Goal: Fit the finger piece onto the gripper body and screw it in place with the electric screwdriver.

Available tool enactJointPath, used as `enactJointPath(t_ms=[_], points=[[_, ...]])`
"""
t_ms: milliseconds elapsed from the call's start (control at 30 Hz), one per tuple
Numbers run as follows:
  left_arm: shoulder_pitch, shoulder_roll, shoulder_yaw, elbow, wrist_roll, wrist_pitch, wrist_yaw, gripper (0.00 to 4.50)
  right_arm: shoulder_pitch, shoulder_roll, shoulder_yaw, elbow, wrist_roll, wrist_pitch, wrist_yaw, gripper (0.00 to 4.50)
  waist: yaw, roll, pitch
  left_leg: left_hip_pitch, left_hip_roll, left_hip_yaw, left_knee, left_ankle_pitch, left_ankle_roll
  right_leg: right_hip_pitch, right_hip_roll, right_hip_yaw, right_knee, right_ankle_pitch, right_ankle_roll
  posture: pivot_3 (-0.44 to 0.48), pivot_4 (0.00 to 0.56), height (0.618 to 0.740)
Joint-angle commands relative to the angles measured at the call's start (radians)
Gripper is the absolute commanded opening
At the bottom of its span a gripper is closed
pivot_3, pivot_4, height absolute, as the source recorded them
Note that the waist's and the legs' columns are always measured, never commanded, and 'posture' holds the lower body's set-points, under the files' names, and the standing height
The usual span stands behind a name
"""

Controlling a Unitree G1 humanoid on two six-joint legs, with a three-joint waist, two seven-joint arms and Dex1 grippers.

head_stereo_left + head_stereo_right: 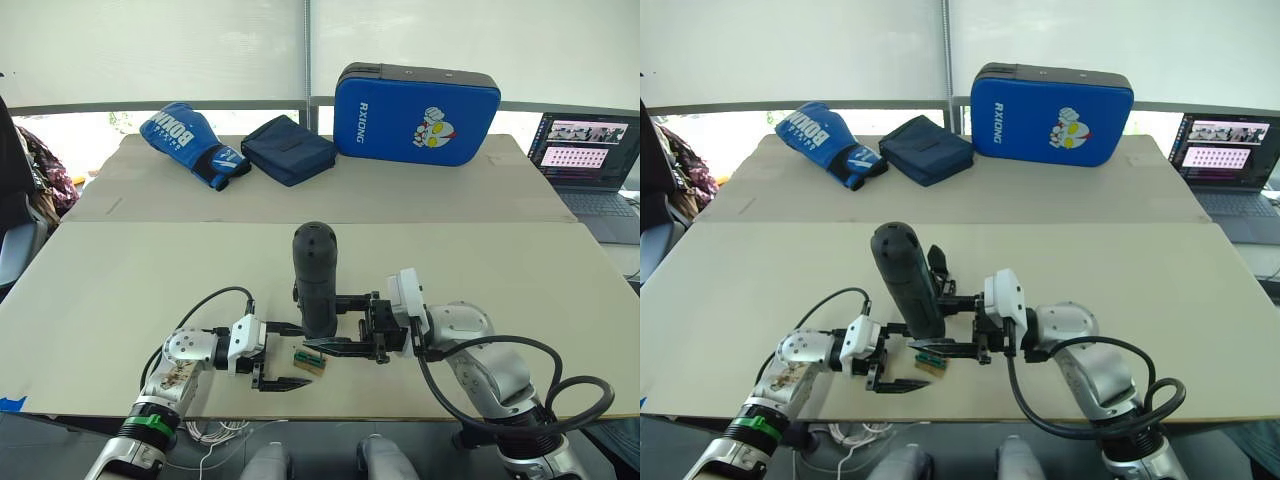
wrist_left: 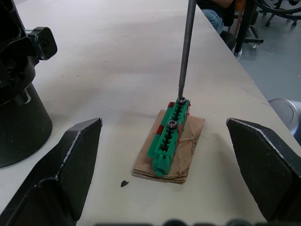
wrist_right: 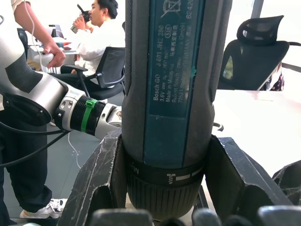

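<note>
The electric screwdriver (image 1: 315, 272) stands upright, bit down, with my right gripper (image 1: 335, 322) shut around its thick black barrel. Its thin metal bit (image 2: 186, 47) touches a screw on top of the small green-topped brown block (image 2: 169, 139). My left gripper (image 1: 298, 355) is open, one finger on each side of that block and touching nothing. A chunky black part, seemingly the gripper body (image 1: 937, 263), rises just behind the screwdriver and is mostly hidden by it. I cannot pick out the finger piece from it.
At the table's far side lie a blue boxing glove (image 1: 195, 143), a navy pouch (image 1: 289, 149) and a blue strike pad (image 1: 417, 114). A laptop (image 1: 590, 160) sits at the far right. A seated person (image 3: 101, 33) is in the background.
</note>
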Motion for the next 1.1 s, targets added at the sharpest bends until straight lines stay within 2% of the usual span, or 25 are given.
enactJointPath(t_ms=[33, 567, 1100], points=[[0.020, 0.018, -0.003, 0.027, 0.025, 0.020, 0.006, 4.50, -0.001, 0.010, -0.003, -0.022, 0.012, -0.035, 0.005, 1.92, 0.000, 0.000, 0.000, 0.000, 0.000, 0.000, 0.000, 0.000, 0.000, 0.000, 0.000, 0.000, 0.000, 0.000, 0.000, 0.000, 0.150, 0.740], [0.026, 0.020, -0.005, -0.001, 0.024, 0.042, 0.013, 4.50, 0.003, 0.006, 0.002, -0.009, -0.008, -0.041, 0.003, 1.92, 0.000, 0.000, 0.000, 0.000, 0.000, 0.000, 0.000, 0.000, 0.000, 0.000, 0.000, 0.000, 0.000, 0.000, 0.000, 0.000, 0.150, 0.740], [0.031, 0.032, 0.040, 0.010, -0.028, 0.003, -0.027, 4.50, -0.026, 0.003, -0.048, -0.085, 0.092, 0.007, -0.013, 1.92, -0.004, 0.000, 0.000, -0.001, 0.000, 0.000, 0.000, 0.000, 0.000, -0.001, 0.000, 0.000, 0.000, 0.000, 0.000, 0.000, 0.150, 0.740]])
